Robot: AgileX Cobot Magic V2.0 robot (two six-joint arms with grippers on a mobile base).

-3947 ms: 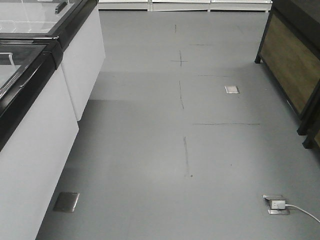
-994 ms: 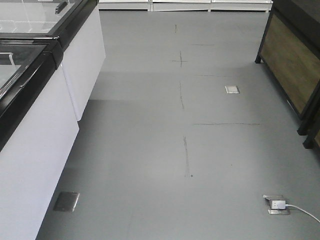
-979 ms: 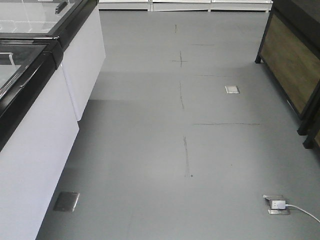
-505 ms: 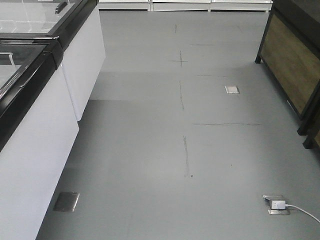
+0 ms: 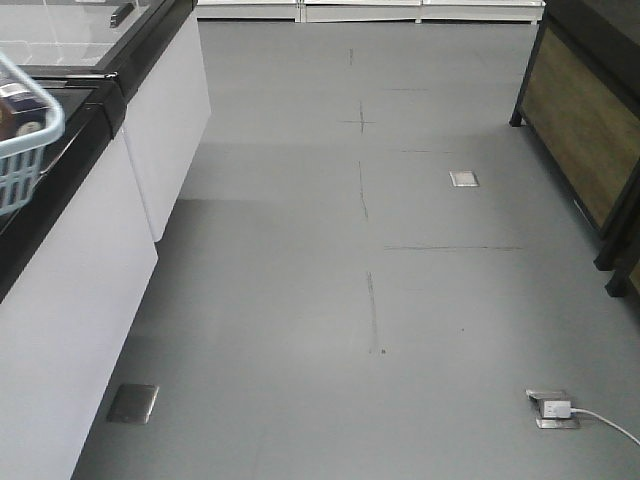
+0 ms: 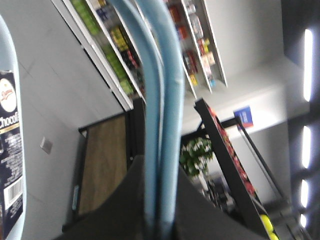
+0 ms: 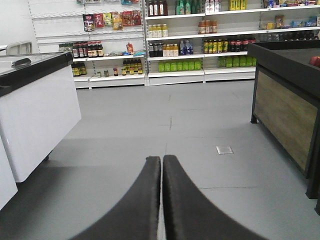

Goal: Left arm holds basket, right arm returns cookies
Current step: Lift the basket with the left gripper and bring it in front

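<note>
Pointed level down the aisle with the right fingers [image 7: 137,205] pressed flat together, nothing between them; gripped the handle [image 6: 167,125] of the basket [image 5: 28,150] with the left fingers [image 6: 120,205] closed on it from both sides, wrist rolled so that the whole shop leaned steeply in that view; saw the handle as two pale-blue bars side by side, running up and away from the fingers; found the cookies [image 6: 10,150] inside the basket, at the left edge of the left wrist view, a dark carton with its long axis along the pale-blue rim and its printed face to the camera; read "Chocof", cut off, beneath a round white logo, with a barcode at the other end; in the front view, caught only a basket corner high at the left edge, before a black-rimmed freezer [image 5: 90,120]; farther off, grey floor [image 5: 350,300], a wood-panelled stand [image 7: 282,117], shelves [image 7: 200,50] of bottles, labels too small to read.
</note>
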